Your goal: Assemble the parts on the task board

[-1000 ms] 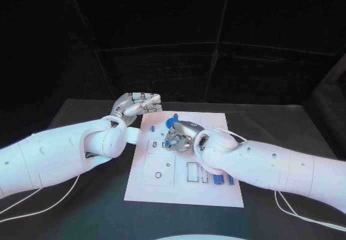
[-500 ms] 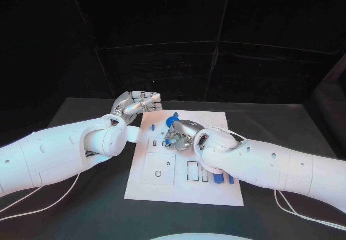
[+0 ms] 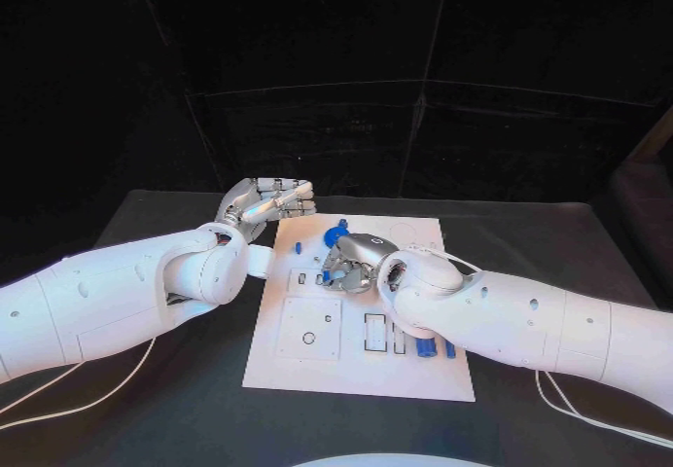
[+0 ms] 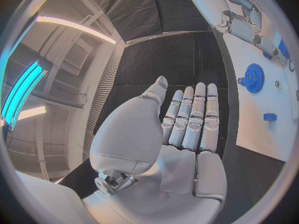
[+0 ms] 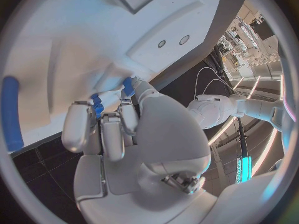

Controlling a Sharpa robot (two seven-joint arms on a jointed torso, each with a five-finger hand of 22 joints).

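The task board (image 3: pixel 358 321) is seen lying flat on the black table (image 3: pixel 561 243), between the 2 arms. The right hand (image 3: pixel 351 263) is held low over the board's far half, its fingers curled down toward the white surface. In the right wrist view, a small blue part (image 5: pixel 95 104) is seen pinched between the fingertips (image 5: pixel 111 122) of this hand (image 5: pixel 118 139), with a second bit of blue (image 5: pixel 127 86) just beyond them against the board; whether the 2 belong to 1 piece cannot be told. A blue rod (image 5: pixel 10 112) is seen lying on the board well to the side of those fingers.

The left hand (image 3: pixel 266 202) is held off the board's far left corner, above the table. In the left wrist view its fingers (image 4: pixel 193 117) are shown straight and pressed together side by side, with the thumb (image 4: pixel 152 92) close alongside, and nothing is held in them. Beyond those fingertips, toward the board, a blue gear (image 4: pixel 253 77) is seen standing on the white plate, and a small blue block (image 4: pixel 269 117) lies on the board farther from the fingers. In the head view the gear (image 3: pixel 336 234) is found just past the right hand's fingers, and several blue pieces (image 3: pixel 425 347) lie by the right forearm, near the board's rectangular slots (image 3: pixel 374 334).
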